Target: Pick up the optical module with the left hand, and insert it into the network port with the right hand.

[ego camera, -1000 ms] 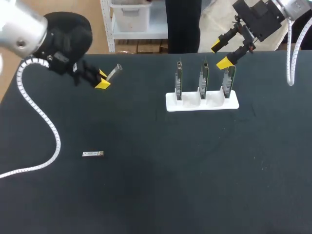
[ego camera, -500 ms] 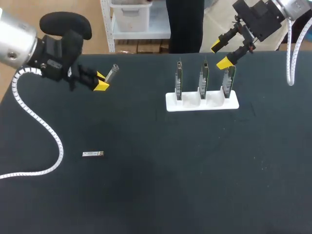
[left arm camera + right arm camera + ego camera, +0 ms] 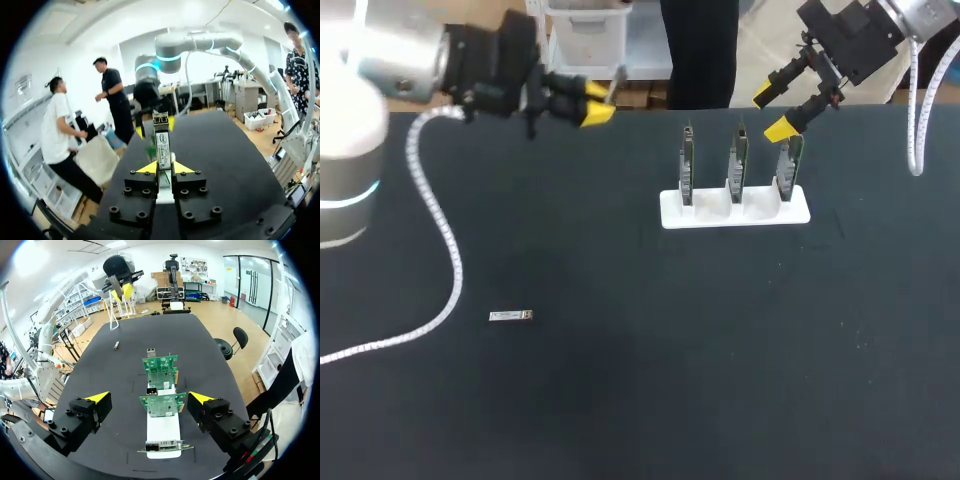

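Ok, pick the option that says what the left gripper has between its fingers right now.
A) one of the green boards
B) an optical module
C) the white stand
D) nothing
B: in the left wrist view the left gripper is shut on the optical module, which sticks out ahead of its yellow tips.

Optical module (image 3: 163,142) between the jaws (yellow tips (image 3: 146,168) tight against it)

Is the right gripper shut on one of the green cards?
No: the right gripper is open, both tips clear of the green cards.
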`<state>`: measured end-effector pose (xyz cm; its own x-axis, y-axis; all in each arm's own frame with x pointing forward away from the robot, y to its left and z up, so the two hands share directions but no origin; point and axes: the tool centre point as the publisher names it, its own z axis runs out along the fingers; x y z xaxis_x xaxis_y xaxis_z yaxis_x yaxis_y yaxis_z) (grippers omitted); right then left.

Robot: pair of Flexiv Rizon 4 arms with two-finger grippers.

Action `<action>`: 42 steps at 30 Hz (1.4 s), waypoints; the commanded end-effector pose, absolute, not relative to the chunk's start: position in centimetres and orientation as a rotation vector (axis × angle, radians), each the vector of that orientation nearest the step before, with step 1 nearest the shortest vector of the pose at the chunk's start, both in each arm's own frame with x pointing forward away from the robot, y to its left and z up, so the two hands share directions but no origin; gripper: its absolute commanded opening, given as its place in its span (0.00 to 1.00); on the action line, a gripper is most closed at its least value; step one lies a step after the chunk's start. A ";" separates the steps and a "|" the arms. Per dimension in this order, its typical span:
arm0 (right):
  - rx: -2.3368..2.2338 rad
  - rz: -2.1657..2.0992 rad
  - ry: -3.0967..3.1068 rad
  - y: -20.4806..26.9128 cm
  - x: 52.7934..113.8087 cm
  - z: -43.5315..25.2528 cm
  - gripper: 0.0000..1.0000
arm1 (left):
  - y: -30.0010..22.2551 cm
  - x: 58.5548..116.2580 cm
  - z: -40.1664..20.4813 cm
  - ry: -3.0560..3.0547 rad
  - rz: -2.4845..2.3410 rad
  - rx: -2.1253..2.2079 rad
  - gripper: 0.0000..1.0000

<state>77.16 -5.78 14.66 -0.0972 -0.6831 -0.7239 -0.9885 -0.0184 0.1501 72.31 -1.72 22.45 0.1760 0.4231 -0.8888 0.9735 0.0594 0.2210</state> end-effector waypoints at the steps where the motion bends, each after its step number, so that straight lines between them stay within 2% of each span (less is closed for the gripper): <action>1: -1.735 0.910 1.820 -5.8 77.0 14.6 1.00 | -6.3 76.2 22.5 1.308 -0.826 1.522 0.00; 5: -1.735 0.910 1.820 -5.8 77.0 14.6 1.00 | -7.7 76.3 23.3 1.265 -0.845 1.548 0.00; 24: -1.735 0.910 1.820 -5.8 77.0 14.6 1.00 | -7.5 76.1 23.2 1.267 -0.840 1.548 0.00; 42: -1.735 0.910 1.820 -5.8 77.0 14.6 1.00 | -14.4 78.4 25.3 1.048 -0.953 1.527 0.00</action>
<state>77.16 -5.78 14.65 -0.0972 -0.6831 -0.7238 -0.9885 -0.0184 0.1501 76.75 -13.40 25.61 0.3087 0.1667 -0.9364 0.9509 -0.0788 0.2995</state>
